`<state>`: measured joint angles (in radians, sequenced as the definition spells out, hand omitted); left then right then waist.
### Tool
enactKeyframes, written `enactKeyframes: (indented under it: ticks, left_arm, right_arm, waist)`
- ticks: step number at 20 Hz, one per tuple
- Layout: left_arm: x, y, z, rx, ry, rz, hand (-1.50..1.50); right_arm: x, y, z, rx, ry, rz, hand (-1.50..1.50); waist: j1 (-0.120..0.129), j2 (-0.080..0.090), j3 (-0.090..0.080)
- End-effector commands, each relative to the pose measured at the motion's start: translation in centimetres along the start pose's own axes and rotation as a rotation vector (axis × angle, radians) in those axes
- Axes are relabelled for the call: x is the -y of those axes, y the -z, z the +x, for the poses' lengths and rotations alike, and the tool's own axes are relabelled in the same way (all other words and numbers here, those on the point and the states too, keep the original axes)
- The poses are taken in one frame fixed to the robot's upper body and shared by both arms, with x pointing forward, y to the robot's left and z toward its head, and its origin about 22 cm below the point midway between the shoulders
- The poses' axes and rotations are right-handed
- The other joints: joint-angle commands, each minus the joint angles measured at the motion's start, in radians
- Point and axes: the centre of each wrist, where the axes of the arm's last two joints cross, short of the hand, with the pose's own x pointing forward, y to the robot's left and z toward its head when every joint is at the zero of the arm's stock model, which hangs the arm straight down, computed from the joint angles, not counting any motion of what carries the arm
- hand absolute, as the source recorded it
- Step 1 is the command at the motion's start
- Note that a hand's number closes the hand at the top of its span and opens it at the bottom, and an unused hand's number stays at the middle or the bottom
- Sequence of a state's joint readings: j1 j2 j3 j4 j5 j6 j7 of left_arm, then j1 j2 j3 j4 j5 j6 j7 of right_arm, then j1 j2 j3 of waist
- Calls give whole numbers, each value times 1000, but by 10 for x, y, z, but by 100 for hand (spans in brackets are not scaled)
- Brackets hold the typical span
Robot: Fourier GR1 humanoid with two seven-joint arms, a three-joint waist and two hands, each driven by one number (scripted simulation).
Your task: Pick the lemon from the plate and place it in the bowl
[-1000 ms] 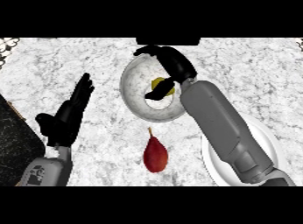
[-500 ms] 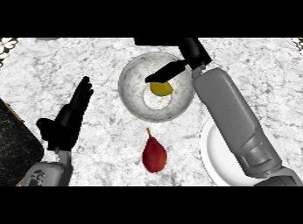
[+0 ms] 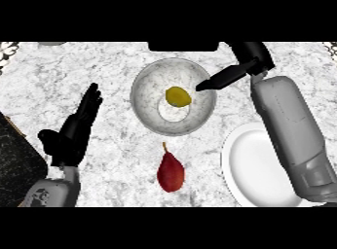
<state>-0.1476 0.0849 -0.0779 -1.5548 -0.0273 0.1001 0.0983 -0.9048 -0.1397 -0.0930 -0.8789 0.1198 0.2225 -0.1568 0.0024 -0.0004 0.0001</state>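
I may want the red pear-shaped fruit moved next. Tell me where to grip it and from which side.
Grip the red pear-shaped fruit across its wide lower body, coming from above with fingers on its left and right flanks. It lies flat on the marble counter, thin stem pointing toward the speckled grey bowl; the stem end looks too narrow to hold.

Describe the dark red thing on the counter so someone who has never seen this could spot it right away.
Start at the grey speckled bowl in the middle of the marble counter, the one holding the lemon. Just below it, left of the white plate, lies a teardrop-shaped item with a thin stem. It is the only dark red thing here.
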Motion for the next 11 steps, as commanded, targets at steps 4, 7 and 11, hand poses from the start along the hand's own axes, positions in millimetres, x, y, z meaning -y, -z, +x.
enactKeyframes:
  ticks: [4,7,11]
  left_arm:
    - [-12,-13,-19,12,10,22,0]
    - [3,-8,3,2,12,-16,0]
    - [-2,-4,-1,4,-8,-13,0]
  right_arm:
    - [48,-39,-22,2,84,66,-150]
    - [54,-52,-22,10,80,91,-150]
    - [69,-59,-36,7,74,123,-150]
  waist:
    - [0,0,0]
    - [-2,-1,0]
    - [5,2,0]
